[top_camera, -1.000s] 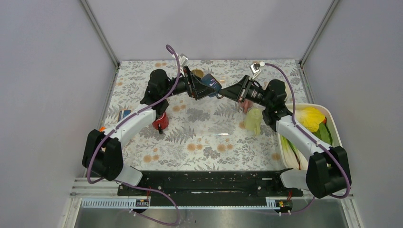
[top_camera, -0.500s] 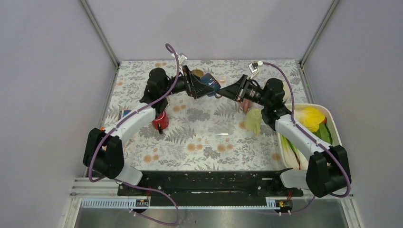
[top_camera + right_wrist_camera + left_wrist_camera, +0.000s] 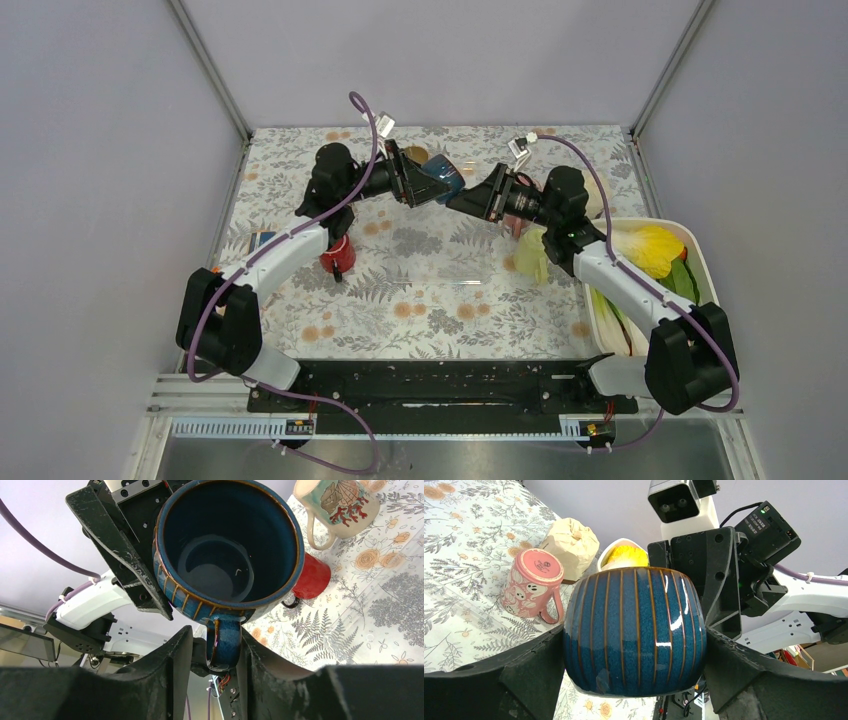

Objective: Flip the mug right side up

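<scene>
We hold the blue mug [image 3: 447,179] aloft between both arms.
Left gripper [image 3: 430,186] clamps its body, near the table's [image 3: 420,290] 12 o'clock; right gripper [image 3: 459,200] fingers [image 3: 165,675] straddle the handle [image 3: 224,642] at the rim's 6 o'clock, though we cannot tell if they pinch it.

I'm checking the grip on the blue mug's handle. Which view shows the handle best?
The right wrist view: the handle sits close up between the fingers of the right end effector. The left wrist view shows only the ribbed side of the mug, with the handle hidden. In the top view the mug is tiny and the handle indistinct.
</scene>
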Motion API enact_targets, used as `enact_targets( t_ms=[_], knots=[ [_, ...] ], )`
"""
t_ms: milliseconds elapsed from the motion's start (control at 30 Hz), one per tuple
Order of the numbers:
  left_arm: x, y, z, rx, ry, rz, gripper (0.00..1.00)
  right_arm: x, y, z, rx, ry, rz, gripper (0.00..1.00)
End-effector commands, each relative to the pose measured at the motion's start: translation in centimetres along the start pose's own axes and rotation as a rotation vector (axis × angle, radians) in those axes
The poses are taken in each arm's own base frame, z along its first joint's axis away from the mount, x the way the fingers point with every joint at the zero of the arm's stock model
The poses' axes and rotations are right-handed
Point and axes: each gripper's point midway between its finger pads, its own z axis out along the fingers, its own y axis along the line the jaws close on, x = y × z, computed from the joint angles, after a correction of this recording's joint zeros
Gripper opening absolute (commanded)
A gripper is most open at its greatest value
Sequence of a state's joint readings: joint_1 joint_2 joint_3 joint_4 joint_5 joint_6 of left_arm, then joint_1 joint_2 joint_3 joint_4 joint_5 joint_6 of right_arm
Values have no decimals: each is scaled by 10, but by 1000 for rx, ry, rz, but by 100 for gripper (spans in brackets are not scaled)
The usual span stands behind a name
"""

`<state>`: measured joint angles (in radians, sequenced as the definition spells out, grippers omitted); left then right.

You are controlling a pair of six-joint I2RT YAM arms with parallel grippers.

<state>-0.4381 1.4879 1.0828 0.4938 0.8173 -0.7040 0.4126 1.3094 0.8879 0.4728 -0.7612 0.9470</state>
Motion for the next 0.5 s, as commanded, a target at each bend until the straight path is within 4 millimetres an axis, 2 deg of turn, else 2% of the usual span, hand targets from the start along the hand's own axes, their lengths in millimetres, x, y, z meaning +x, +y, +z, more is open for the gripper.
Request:
enact_targets(
  t_ms=[0, 167, 300, 467],
  knots=[
    [-7, -38, 6, 118, 18, 62, 0, -30, 33, 4, -60, -91, -111, 48],
    [-9, -40, 5, 113, 28, 77, 0, -32, 38, 0, -39, -83, -146, 57],
    [-7, -39, 4, 111, 30, 77, 0, -39, 40, -4, -19, -93, -157, 57],
    [-7, -41, 3, 116, 28, 83, 0, -49, 28, -11, 34, -130, -147, 51]
  ],
)
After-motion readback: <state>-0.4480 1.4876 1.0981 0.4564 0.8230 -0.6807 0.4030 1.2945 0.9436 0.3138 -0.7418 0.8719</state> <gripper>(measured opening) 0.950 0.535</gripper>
